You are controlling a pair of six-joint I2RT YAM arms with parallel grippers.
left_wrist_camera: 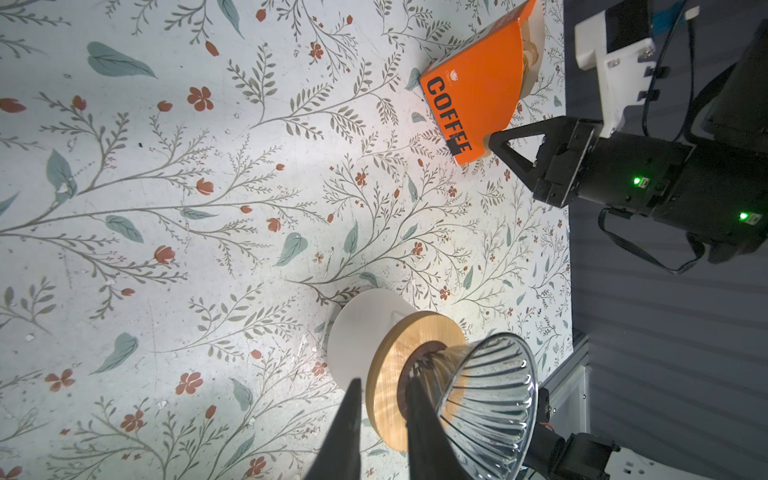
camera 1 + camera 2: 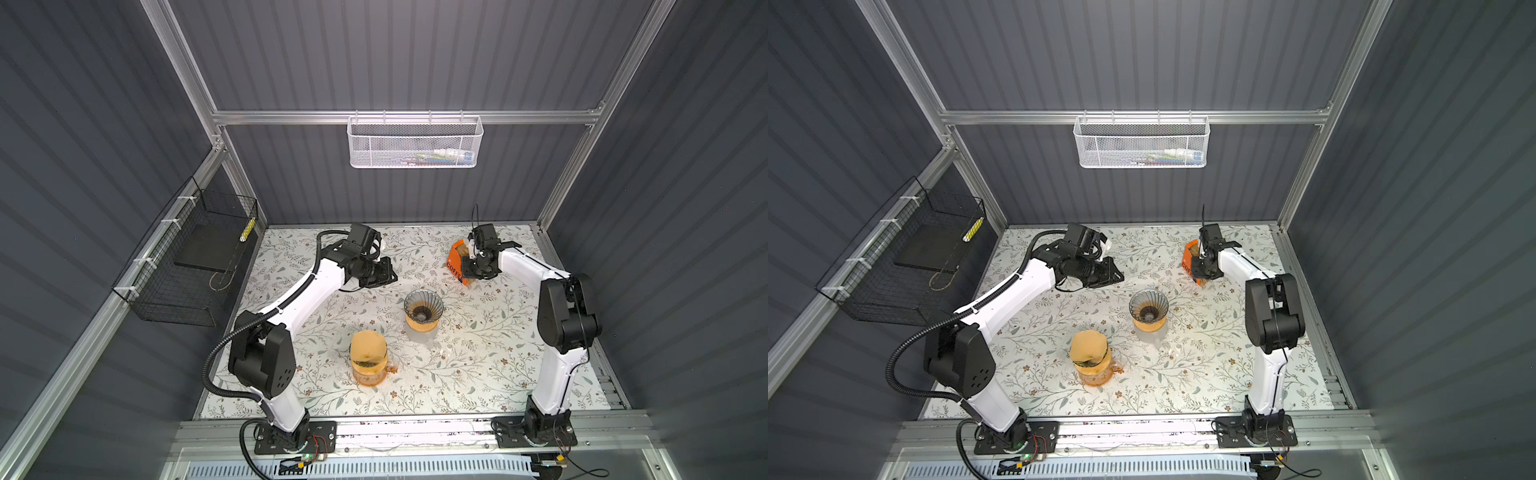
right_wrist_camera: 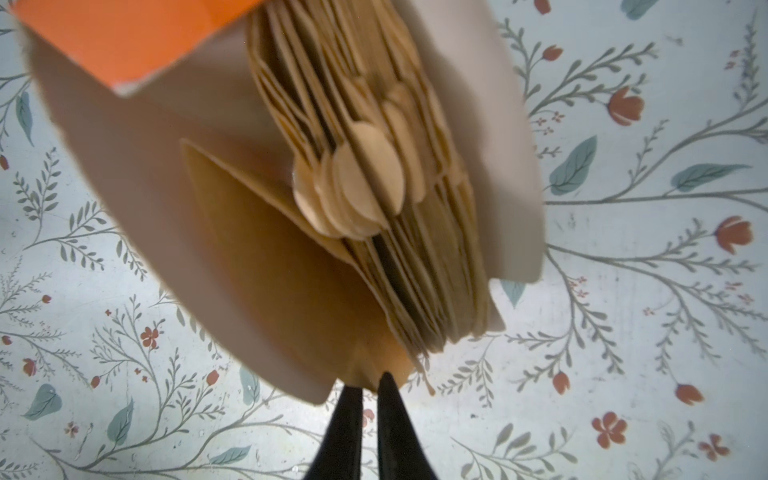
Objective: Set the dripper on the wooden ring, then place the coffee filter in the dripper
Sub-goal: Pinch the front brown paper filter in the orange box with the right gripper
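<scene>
Right gripper [image 3: 370,382] pinches the corner of the outermost tan paper filter [image 3: 270,270], just ahead of its tips in the orange cardboard box [image 1: 469,95]. I fear neighbouring sheets dragging out, or tearing. Ribbed glass dripper [image 2: 424,305] stands near, apart; left gripper [image 1: 383,386] slightly spread, empty.

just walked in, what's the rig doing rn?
The right gripper is at the open orange COFFEE box, pinching the edge of one brown paper filter beside the stack; the filter is not yet out of the box. The glass dripper stands mid-table with no filter in it. The left gripper hovers near the dripper, jaws slightly apart, holding nothing.
</scene>
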